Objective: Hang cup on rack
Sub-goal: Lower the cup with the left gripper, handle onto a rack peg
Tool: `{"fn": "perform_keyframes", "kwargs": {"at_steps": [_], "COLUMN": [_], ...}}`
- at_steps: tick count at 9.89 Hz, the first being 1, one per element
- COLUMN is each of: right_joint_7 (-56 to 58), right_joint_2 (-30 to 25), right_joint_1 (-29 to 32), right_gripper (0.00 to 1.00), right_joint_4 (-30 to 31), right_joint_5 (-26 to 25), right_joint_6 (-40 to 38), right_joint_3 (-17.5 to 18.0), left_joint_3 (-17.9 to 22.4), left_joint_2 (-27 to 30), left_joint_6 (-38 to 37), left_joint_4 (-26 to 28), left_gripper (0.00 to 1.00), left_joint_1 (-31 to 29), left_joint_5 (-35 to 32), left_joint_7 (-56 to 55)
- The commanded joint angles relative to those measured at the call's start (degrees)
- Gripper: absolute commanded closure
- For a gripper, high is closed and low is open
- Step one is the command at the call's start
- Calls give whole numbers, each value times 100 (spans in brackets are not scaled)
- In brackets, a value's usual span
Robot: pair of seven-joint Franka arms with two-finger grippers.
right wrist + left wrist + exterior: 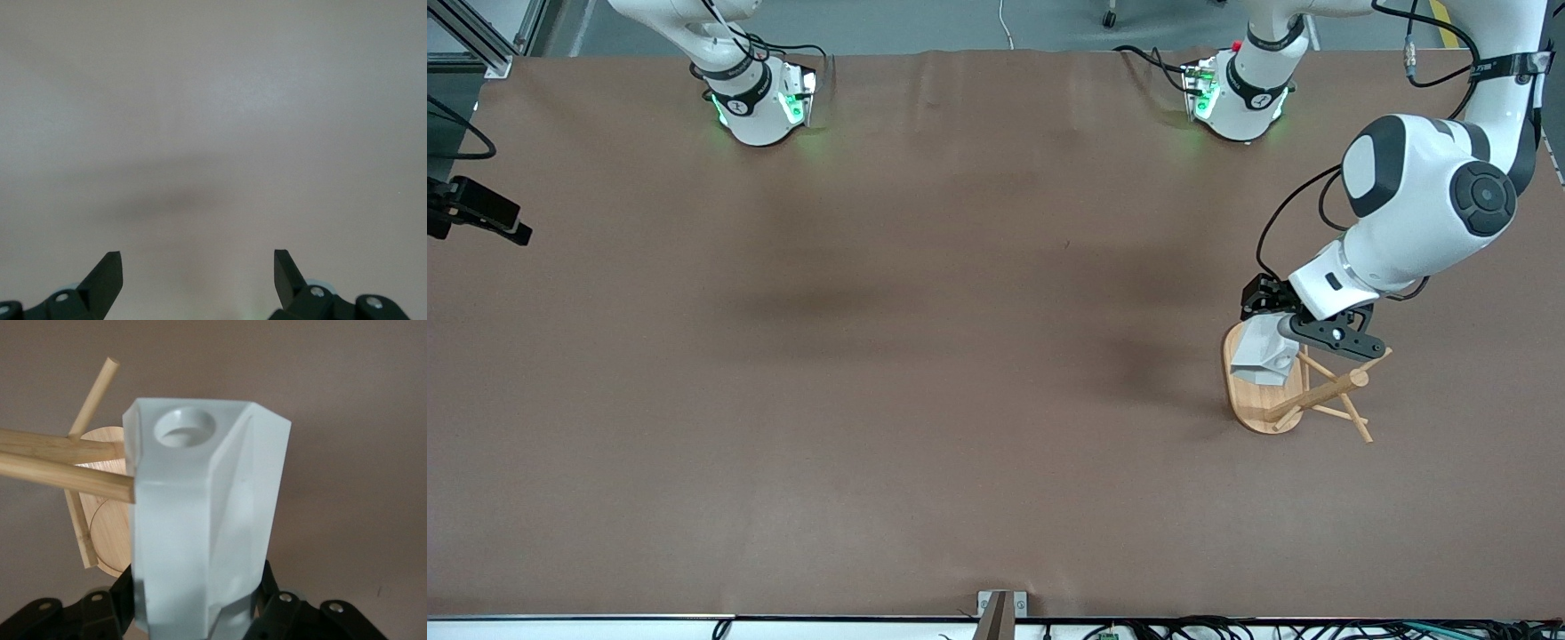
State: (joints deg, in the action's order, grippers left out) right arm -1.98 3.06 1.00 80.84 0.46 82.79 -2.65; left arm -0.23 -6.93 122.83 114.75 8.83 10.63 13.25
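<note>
Left wrist view shows my left gripper [200, 613] clenched on the white faceted cup [207, 520], held over the bamboo mug tree [1294, 391] at the left arm's end of the table, one peg [63, 472] touching the handle. My right gripper [198, 277] waits, fingers apart, holding nothing.

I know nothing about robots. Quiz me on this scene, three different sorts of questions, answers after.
1. True or false: the right gripper is shut on the cup.
2. The left gripper holds the cup over what? A) the rack B) bare table
3. Fill in: the cup's handle has a round ____.

Key: 1 false, it waits open and holds nothing. 2 A. 3 hole.
</note>
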Motion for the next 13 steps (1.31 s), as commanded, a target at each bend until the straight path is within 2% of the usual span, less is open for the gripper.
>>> {"fn": "perform_keyframes", "kwargs": {"at_steps": [1,6,13], "right_joint_7": [-75,-66,-75], "right_joint_2": [-139,-139,-139], "right_joint_1": [40,31,40], "right_gripper": [0,0,0], "right_joint_4": [169,143,134], "right_joint_5": [-54,-63,-63], "right_joint_6": [18,18,27], "right_joint_3": [71,71,71], "left_joint_3": [58,181,348], "left_joint_2": [-212,-362,-485], "left_joint_6": [101,101,101], "left_joint_4": [-40,-242,-252], "left_gripper": [64,64,64], "left_joint_1": [39,39,22], "left_joint_5": [97,97,88], "left_joint_7": [125,249,486]}}
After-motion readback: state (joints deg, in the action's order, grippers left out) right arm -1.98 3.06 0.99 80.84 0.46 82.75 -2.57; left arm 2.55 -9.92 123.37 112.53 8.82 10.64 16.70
